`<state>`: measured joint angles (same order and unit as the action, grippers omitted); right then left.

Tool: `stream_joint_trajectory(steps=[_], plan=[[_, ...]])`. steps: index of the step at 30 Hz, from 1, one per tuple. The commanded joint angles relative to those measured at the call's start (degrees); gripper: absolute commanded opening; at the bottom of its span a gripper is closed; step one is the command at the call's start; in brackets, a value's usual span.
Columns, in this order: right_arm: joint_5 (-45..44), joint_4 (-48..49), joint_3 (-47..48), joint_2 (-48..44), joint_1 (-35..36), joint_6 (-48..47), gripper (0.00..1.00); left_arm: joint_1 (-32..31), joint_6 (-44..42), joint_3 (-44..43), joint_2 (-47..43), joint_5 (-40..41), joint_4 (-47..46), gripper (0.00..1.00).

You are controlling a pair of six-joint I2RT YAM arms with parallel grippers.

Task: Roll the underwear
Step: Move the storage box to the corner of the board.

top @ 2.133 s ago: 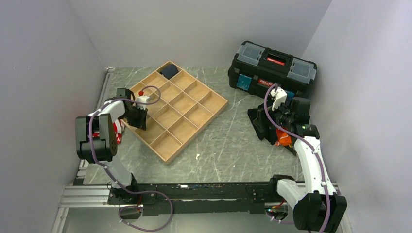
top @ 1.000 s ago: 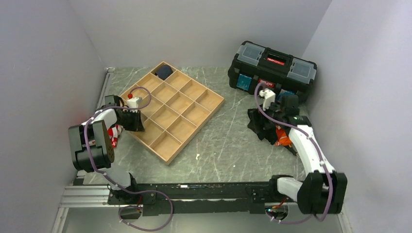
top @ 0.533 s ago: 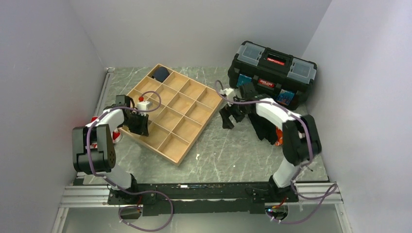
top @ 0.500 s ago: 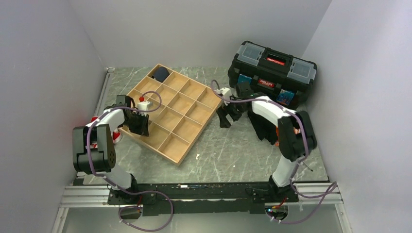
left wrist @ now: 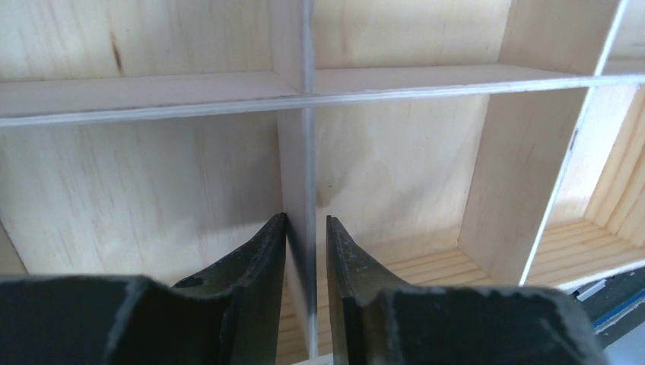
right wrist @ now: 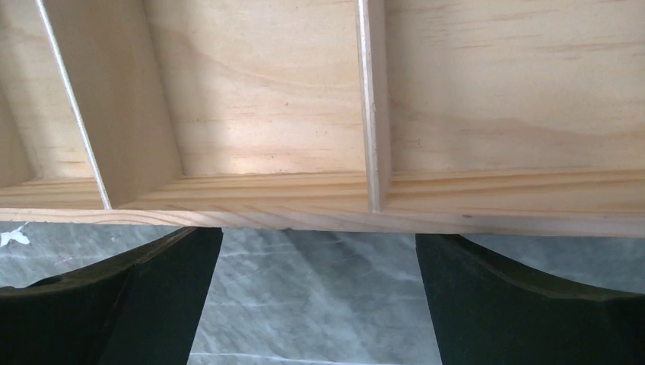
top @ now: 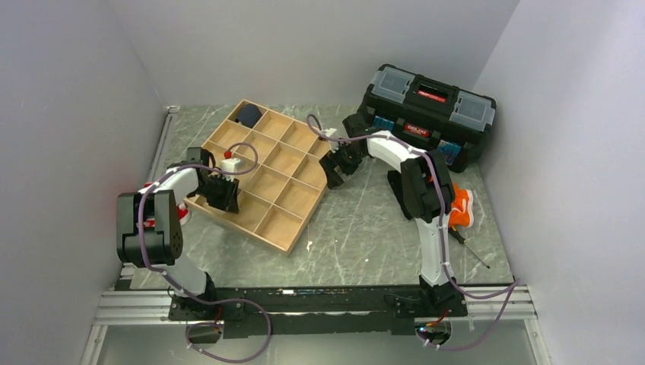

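The red underwear (top: 185, 214) lies on the table at the far left, mostly hidden behind my left arm; only a bit of red and white shows. My left gripper (top: 220, 193) is starting to open around a divider wall (left wrist: 297, 167) of the wooden compartment tray (top: 291, 245), one finger on each side, as the left wrist view (left wrist: 306, 228) shows. My right gripper (top: 332, 171) is open and empty at the tray's right outer edge (right wrist: 319, 217), its fingertips (right wrist: 175, 266) just short of the wood above the marble table.
A dark navy bundle (top: 247, 115) sits in the tray's far corner compartment. A black toolbox (top: 426, 103) stands at the back right. An orange cloth (top: 459, 205) and a black cloth (top: 401, 186) lie at the right, with a screwdriver (top: 470, 249) nearby.
My right arm has swung left from the cloth pile to the tray's right edge. The tray has shifted and turned a little.
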<state>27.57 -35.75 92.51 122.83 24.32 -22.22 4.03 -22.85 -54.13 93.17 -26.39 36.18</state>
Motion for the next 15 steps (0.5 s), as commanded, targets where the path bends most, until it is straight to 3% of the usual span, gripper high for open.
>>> stream_joint_trajectory(steps=[1, 8, 12, 15], plan=[[3.5, -0.7, 12.1, 6.7, 0.1, -0.5, 1.0, -1.6, -1.5, -0.9, 1.8, -9.6, 4.5, 0.3], [4.0, -4.3, 32.8, 18.7, 0.2, 1.5, 1.0, -2.0, 1.3, -3.4, 5.3, -10.7, 2.4, 0.3], [1.0, -1.2, 35.2, 20.2, 0.4, 3.0, 1.0, -2.1, 5.7, -5.9, 7.1, -8.3, -0.3, 0.28], [-0.9, 2.1, 35.4, 20.2, 0.6, 4.2, 1.0, -2.1, 9.7, -8.1, 9.5, -8.1, -3.1, 0.18]])
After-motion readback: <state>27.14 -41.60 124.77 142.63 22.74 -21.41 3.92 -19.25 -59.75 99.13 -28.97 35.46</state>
